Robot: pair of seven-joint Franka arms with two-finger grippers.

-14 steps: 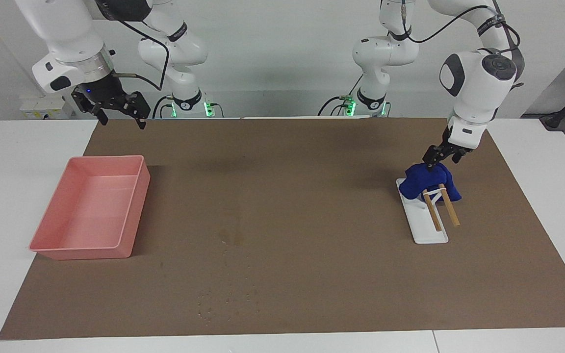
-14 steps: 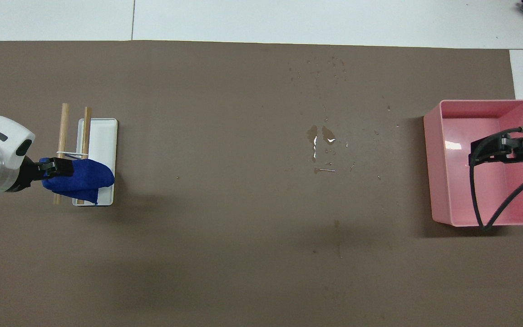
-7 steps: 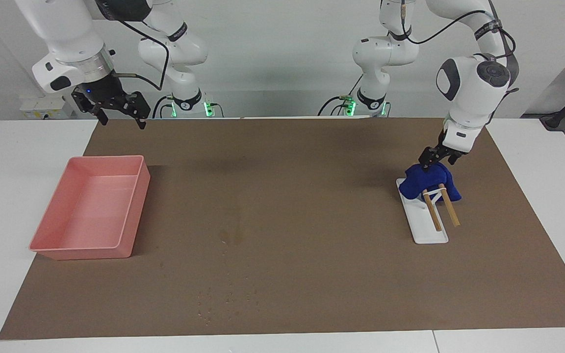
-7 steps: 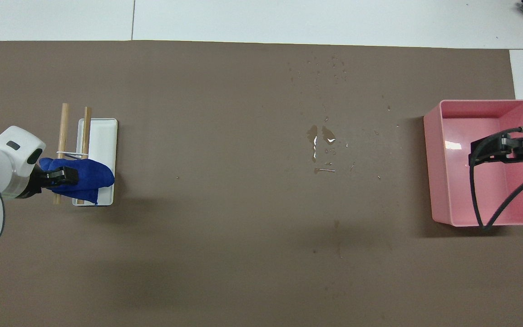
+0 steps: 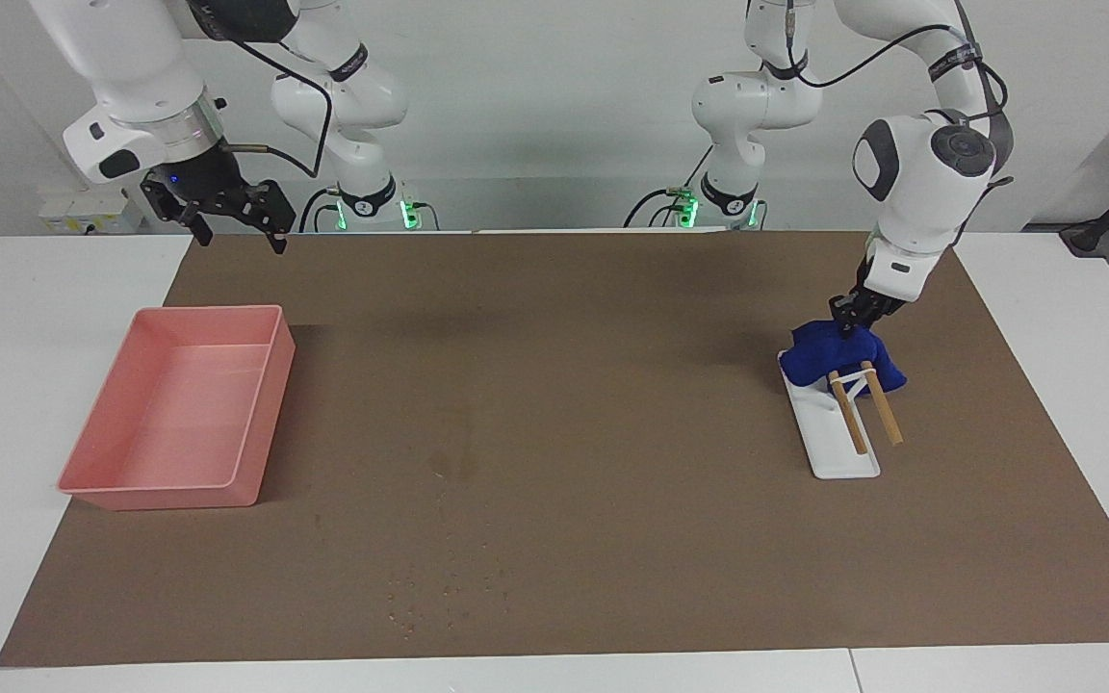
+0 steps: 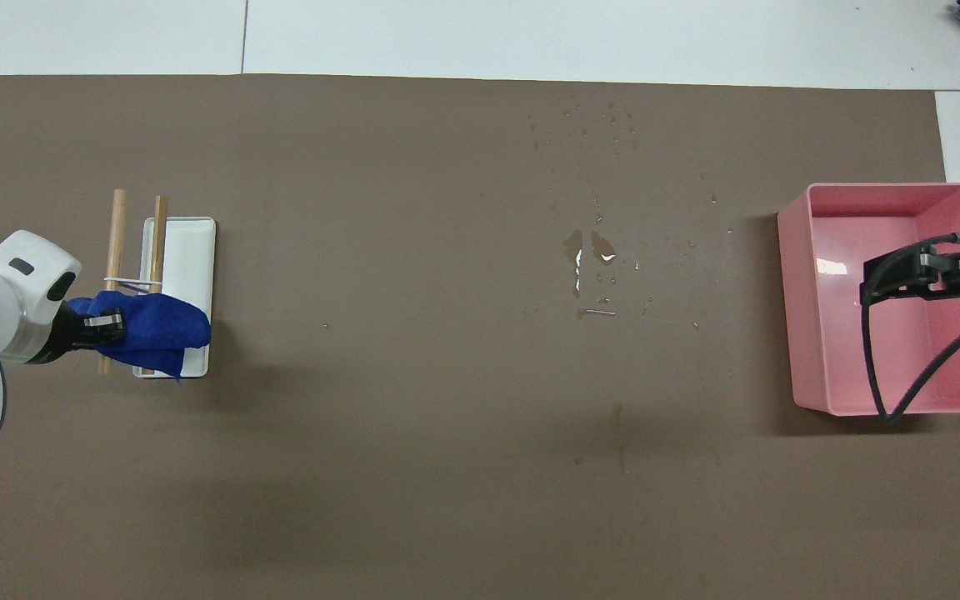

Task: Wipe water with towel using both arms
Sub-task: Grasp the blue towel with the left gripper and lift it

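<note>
The deep-blue towel (image 5: 819, 356) lies bunched on two wooden sticks (image 5: 877, 414) over a small white tray (image 5: 838, 452), toward the left arm's end of the table. My left gripper (image 5: 848, 325) is down on the towel's top and pinches it; it also shows in the overhead view (image 6: 109, 323) at the towel's (image 6: 159, 329) edge. The water (image 5: 449, 464) is a faint dark blotch mid-mat, glinting in the overhead view (image 6: 588, 254). My right gripper (image 5: 227, 223) hangs open and empty, raised over the pink tray (image 6: 788, 275).
The pink tray (image 5: 266, 423) stands toward the right arm's end of the brown mat (image 5: 612, 577). Tiny pale specks (image 5: 444, 587) are scattered on the mat farther from the robots than the water.
My left wrist has swung in more upright over the towel and the gripper has closed into its top; the cloth has bunched slightly. The right arm has not moved.
</note>
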